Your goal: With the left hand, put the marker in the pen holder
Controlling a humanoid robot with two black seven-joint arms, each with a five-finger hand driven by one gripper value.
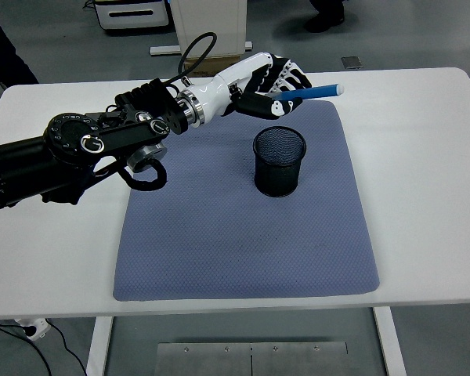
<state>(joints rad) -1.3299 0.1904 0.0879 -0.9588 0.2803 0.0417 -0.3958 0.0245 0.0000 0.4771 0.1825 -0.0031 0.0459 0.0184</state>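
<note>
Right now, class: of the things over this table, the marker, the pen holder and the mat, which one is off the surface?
The blue marker: the left hand grips it in the air, while the black mesh pen holder stands on the flat blue-grey mat.

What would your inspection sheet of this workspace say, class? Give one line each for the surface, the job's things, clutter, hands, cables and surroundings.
Surface: white table with a blue-grey mat laid flat on it.
Job's things: blue marker held roughly level in the air behind the black mesh pen holder, which stands upright on the mat with nothing seen inside.
Clutter: nothing seen.
Hands: left hand closed around the marker; right hand not in view.
Cables: black cable looping over the left wrist.
Surroundings: grey floor, white equipment base, a person's shoe at the top.
</note>
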